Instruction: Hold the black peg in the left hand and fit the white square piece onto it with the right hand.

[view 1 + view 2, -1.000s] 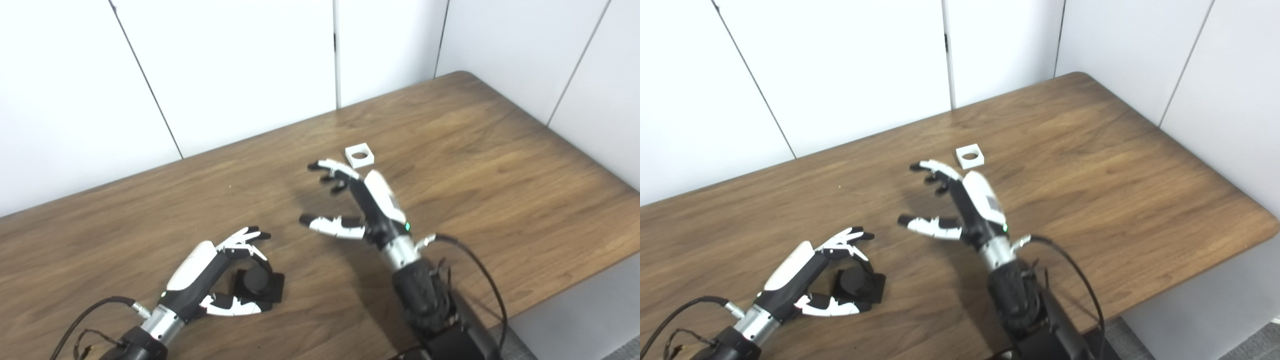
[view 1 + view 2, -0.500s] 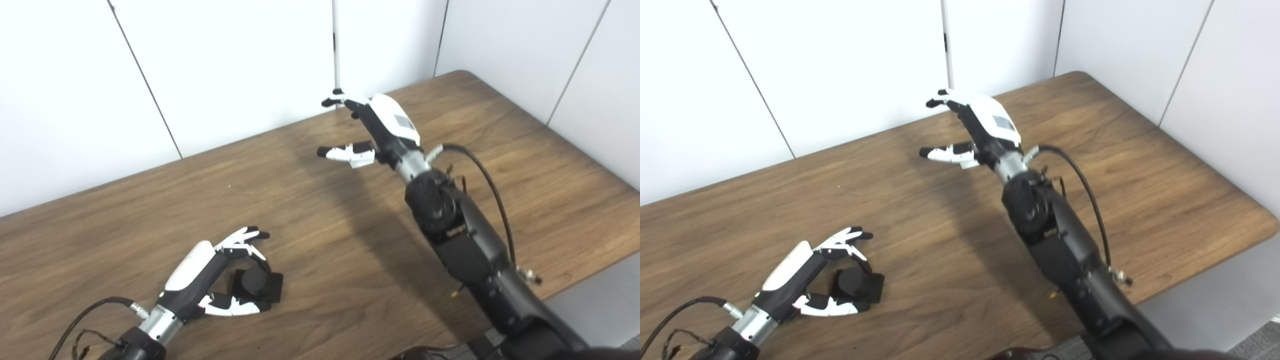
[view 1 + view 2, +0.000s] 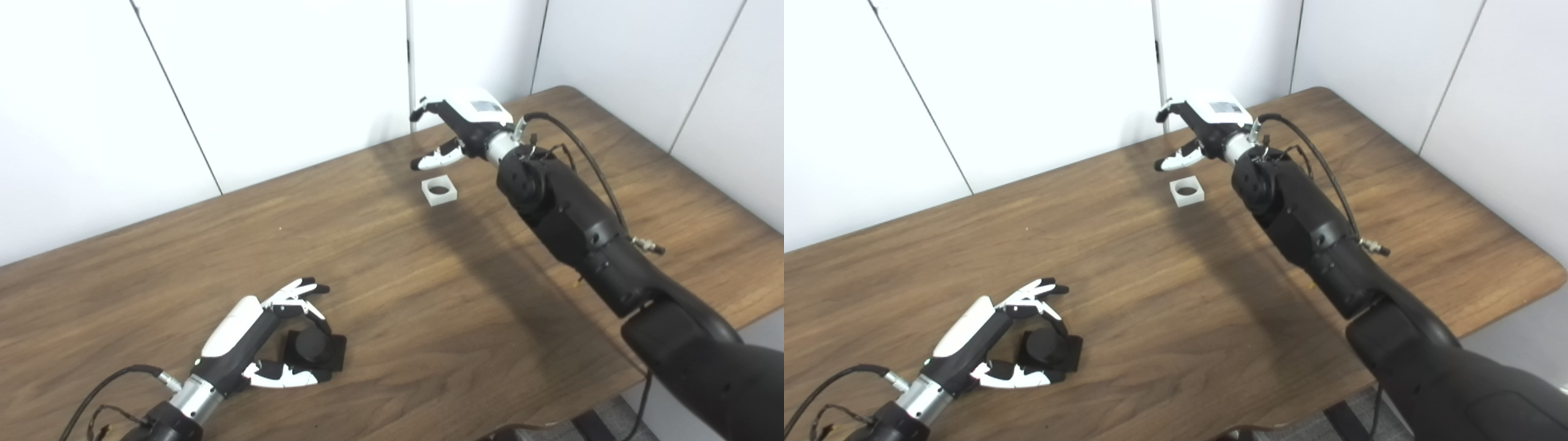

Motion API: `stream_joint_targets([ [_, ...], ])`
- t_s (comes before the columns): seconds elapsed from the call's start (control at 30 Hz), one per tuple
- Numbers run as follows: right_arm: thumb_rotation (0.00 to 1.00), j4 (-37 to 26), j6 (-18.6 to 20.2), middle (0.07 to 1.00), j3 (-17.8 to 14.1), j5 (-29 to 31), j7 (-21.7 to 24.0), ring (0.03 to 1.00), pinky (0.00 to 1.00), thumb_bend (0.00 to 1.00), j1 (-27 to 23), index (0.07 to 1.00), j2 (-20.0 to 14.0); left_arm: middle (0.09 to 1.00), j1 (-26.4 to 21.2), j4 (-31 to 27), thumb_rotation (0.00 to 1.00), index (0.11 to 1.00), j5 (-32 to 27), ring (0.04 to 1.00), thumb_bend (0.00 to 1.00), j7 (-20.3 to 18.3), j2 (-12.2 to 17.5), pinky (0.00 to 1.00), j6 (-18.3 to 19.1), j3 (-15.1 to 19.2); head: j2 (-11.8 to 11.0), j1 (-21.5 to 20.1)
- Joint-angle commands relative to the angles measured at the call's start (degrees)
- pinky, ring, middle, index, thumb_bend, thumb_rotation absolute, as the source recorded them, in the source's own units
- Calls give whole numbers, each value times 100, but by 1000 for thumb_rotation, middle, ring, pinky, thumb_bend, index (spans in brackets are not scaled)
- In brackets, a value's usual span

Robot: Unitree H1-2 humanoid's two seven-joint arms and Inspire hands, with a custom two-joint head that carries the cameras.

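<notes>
In the left eye view, the left hand is lying low on the table with its fingers and thumb curled loosely around the peg, which is sitting on its black base between them; the fingers are bracketing it rather than visibly clamping it, and the peg is resting on the wood, so the holding step is looking only half done. The right hand is hovering far out, fingers spread and holding nothing, with the square lying flat on the table just below and in front of its thumb, not touching it. Judging from this, the pick-up of the square is not yet made, and the carry and the fitting are all remaining. In the right eye view, the same layout is showing: the left hand is cupping the peg with the thumb underneath and the fingers arching over, the right hand is hanging open above the far part of the table, and the square is sitting just under its thumb tip, hole facing up, well apart from the peg.
</notes>
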Motion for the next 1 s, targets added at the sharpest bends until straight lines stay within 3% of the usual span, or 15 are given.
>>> stream_joint_targets([
  [0.0, 508, 7, -152, 905, 80, -93, 112, 868, 744, 645, -456, 775, -268, 873, 143, 177, 58, 489, 284, 945, 522, -331, 262, 868, 134, -73, 28, 25],
  [0.13, 731, 100, -64, 931, 245, -76, 460, 910, 822, 704, -563, 796, -421, 873, 166, 195, 58, 489, 300, 943, 523, -322, 264, 869, 146, -82, 48, 40],
  [0.27, 823, 219, 0, 977, 420, 32, 1121, 977, 932, 898, -721, 836, -616, 876, 198, 113, 58, 489, 292, 948, 522, -351, 281, 875, 197, -77, 58, 59],
  [0.4, 793, 146, 88, 998, 533, 163, 1780, 999, 991, 989, -828, 854, -760, 876, 197, 108, 58, 489, 296, 948, 522, -347, 284, 870, 196, -70, 82, 71],
  [0.53, 742, 86, 96, 1000, 559, 264, 2202, 1000, 1000, 1000, -868, 850, -845, 880, 198, 130, 58, 490, 282, 953, 522, -352, 271, 888, 215, -67, 90, 95],
  [0.97, 664, -9, 159, 1000, 569, 339, 2468, 1000, 1000, 1000, -681, 840, -864, 880, 227, 109, 58, 490, 344, 953, 522, -317, 258, 894, 241, -72, 127, 130],
])
